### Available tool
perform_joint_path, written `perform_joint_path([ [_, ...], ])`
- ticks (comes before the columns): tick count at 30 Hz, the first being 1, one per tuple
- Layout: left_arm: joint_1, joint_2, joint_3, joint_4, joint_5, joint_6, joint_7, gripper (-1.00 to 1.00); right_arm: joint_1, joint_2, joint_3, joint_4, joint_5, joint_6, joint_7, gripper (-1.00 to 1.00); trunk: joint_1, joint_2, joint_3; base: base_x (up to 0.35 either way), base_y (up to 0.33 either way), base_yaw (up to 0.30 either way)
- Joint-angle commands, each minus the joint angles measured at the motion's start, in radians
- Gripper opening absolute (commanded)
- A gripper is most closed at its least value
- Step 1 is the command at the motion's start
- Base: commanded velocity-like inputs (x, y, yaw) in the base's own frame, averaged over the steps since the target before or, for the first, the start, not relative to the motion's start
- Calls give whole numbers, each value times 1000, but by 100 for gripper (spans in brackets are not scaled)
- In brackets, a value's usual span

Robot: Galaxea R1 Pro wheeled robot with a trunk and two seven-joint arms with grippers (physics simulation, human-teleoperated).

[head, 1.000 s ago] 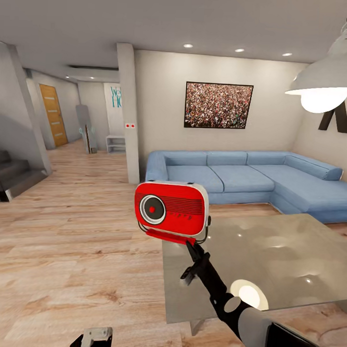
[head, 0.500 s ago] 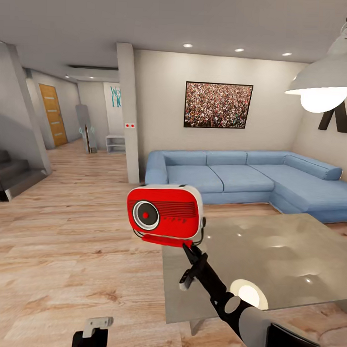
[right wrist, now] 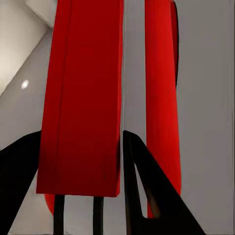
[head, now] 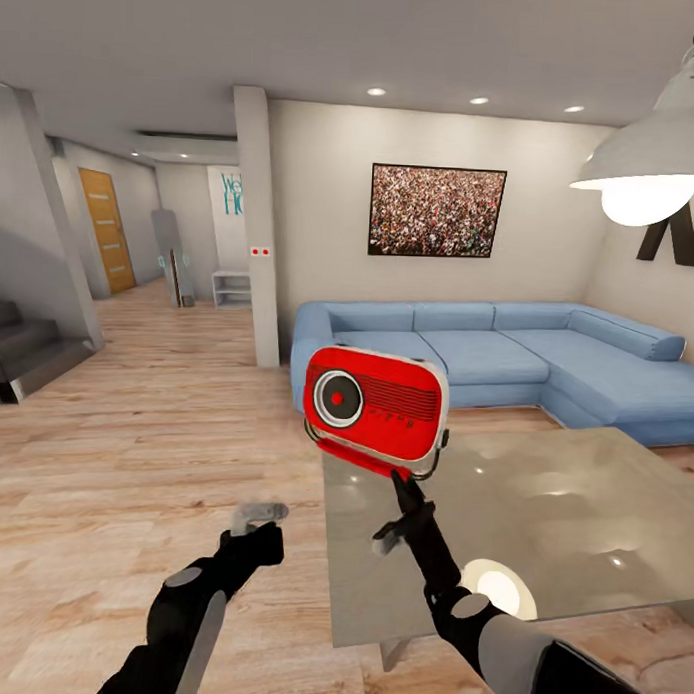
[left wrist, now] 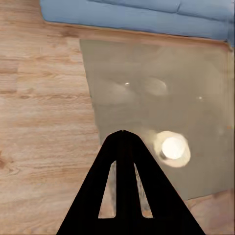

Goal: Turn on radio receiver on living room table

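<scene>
Small red, white-trimmed radio receiver (head: 375,403), clamped underneath by right gripper (head: 400,481), was held up and right of closed-looking left gripper (head: 259,513).

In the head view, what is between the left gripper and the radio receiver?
Nothing: between the left gripper and the radio receiver, only bare wood floor shows behind.

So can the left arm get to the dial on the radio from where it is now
Probably yes. The right gripper holds the radio receiver up off the table, dial facing the robot. The left gripper sits lower, to the left, apart, nothing between.
</scene>
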Motion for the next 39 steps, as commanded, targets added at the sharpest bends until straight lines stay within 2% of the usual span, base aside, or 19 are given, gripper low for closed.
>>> perform_joint_path([
  [1,-17,0,-2,0,-1,2,-14,-100,0,0,65,0,9,-3,-1,-100,0,0,0,0,0,0],
  [5,-84,0,-5,-1,0,8,-52,-100,0,0,65,0,9,-3,-1,-100,0,0,0,0,0,0],
  [7,-122,0,-6,-1,5,32,-60,-100,0,0,64,0,9,-3,-1,-100,0,0,0,0,0,0],
  [10,-158,0,-7,-1,32,69,-88,-100,0,0,64,0,9,-3,-1,-100,0,0,0,0,0,0],
  [16,-201,0,-7,-4,77,85,-148,-100,0,0,64,0,9,-3,-1,-100,0,0,0,0,0,0],
  [18,-211,0,-7,-4,97,96,-160,-100,0,0,64,0,9,-3,-1,-100,0,0,0,0,0,0],
  [24,-259,0,-7,-4,221,131,-202,-100,0,0,64,0,9,-3,-1,-100,0,0,0,0,0,0],
  [27,-292,0,-8,-4,266,144,-209,-100,0,0,64,0,9,-3,-1,-100,0,0,0,0,0,0],
  [32,-358,0,-39,-4,341,217,-229,-100,0,0,64,1,9,-3,-1,-100,0,0,0,0,0,0],
  [34,-386,0,-45,-4,360,230,-232,-100,0,0,64,2,9,-3,-1,-100,0,0,0,0,0,0],
  [39,-425,0,-47,-3,370,238,-233,-100,0,0,65,2,9,-2,-1,-100,0,0,0,0,0,0],
])
